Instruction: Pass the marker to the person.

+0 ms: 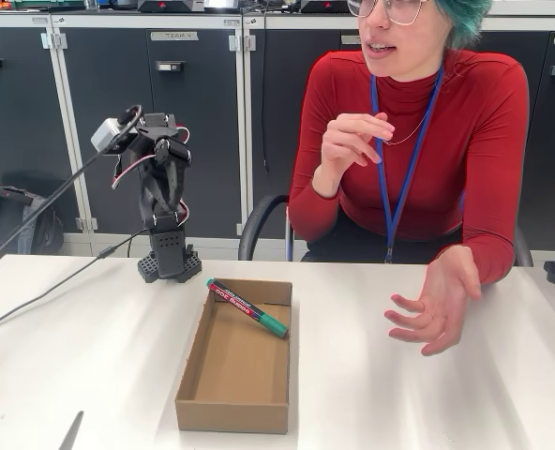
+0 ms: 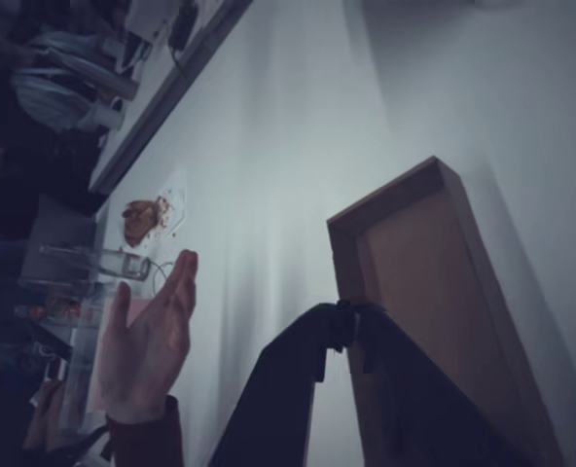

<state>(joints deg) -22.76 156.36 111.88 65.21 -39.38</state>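
Nearest in the fixed view, a white table (image 1: 90,375) with an open cardboard box (image 1: 231,412) set lengthwise on it, plain brown, shallow.

Across the far end of that box, the marker (image 1: 247,308), lying slantwise: dark body with a red label, green cap toward the right wall, other end up by the far left corner. Hard to tell whether propped on the rim or down on the floor of the box. Well apart from the arm, touched by nothing.

To the right of the box, a hand (image 1: 437,300) held above the tabletop, palm turned inward, fingers spread, red sleeve behind it.

Further back on the left, a black arm (image 1: 165,187) folded upright on its base at the far edge of the table, with a cable (image 1: 43,295) trailing off to the left.

In the wrist view, the gripper (image 2: 351,321) clenched, dark fingers meeting at the tips with nothing between them, held up beyond the far end of the box (image 2: 414,253); off to the left, an open hand (image 2: 152,341) over the pale table (image 2: 269,146).

Behind the table, the person (image 1: 465,122) seated in a chair (image 1: 259,225), red sweater, blue lanyard, other hand (image 1: 352,141) raised at chest height with fingers loosely curled.

At the very back, a row of dark cabinets (image 1: 193,122).
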